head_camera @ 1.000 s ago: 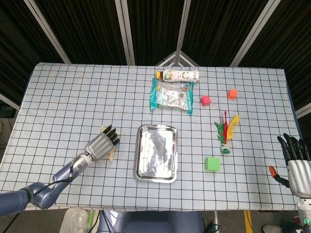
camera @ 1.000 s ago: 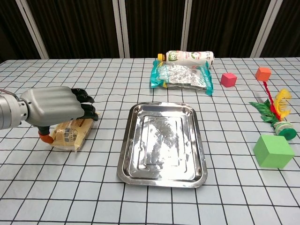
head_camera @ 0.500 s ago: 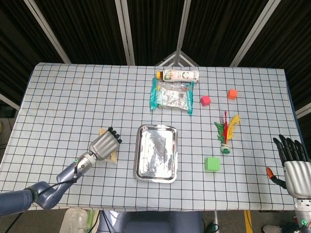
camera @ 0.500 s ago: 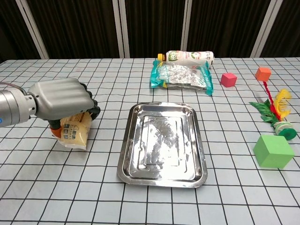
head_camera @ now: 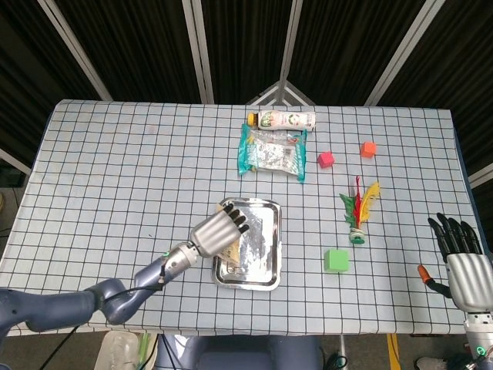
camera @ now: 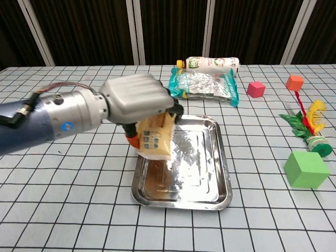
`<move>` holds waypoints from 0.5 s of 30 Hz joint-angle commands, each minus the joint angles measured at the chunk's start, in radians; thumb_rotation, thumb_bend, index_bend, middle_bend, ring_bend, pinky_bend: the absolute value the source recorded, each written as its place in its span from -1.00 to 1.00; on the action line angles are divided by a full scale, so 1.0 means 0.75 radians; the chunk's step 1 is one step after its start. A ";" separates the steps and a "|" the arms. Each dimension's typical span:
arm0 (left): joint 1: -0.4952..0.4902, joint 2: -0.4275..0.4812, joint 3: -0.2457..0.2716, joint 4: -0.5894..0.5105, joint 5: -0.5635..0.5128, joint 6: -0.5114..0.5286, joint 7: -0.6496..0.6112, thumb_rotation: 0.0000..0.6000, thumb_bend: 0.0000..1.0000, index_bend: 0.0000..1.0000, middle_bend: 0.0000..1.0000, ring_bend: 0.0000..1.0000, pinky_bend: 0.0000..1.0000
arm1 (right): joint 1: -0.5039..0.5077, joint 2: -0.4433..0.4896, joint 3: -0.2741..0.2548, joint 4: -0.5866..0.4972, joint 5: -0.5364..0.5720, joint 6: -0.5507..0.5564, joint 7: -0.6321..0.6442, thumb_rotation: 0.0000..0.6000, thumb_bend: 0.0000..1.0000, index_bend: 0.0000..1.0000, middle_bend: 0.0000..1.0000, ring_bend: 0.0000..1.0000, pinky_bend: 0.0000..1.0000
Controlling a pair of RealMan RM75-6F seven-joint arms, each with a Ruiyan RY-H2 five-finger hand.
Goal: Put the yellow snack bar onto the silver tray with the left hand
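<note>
Chest view, yellow snack bar [camera: 156, 136] in crinkly wrapper gripped by metallic left hand [camera: 137, 98], held tilted above near-left part of shiny rectangular silver tray [camera: 224, 173], checked cloth beneath; head view, right hand [head_camera: 459, 255] w/ dark fingers spread, nothing held, at table's right edge.

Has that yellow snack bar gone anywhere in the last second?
Yes. The left hand has lifted the yellow snack bar off the tablecloth and carried it rightward; it now hangs over the left part of the silver tray.
</note>
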 commanded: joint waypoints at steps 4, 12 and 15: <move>-0.091 -0.191 0.018 0.224 0.074 -0.026 -0.127 1.00 -0.89 -0.85 -0.86 -0.90 -0.65 | 0.001 0.014 -0.005 0.016 -0.008 -0.004 0.040 1.00 -0.32 -1.00 -1.00 -1.00 -1.00; -0.002 -0.065 0.084 0.089 0.165 0.167 -0.275 1.00 -0.95 -1.00 -1.00 -1.00 -0.89 | -0.006 0.013 -0.016 0.004 -0.021 0.006 0.018 1.00 -0.32 -1.00 -1.00 -1.00 -1.00; 0.152 0.165 0.163 -0.186 0.209 0.369 -0.192 1.00 -0.96 -1.00 -1.00 -1.00 -0.92 | -0.010 0.013 -0.021 -0.005 -0.030 0.013 0.009 1.00 -0.32 -1.00 -1.00 -1.00 -1.00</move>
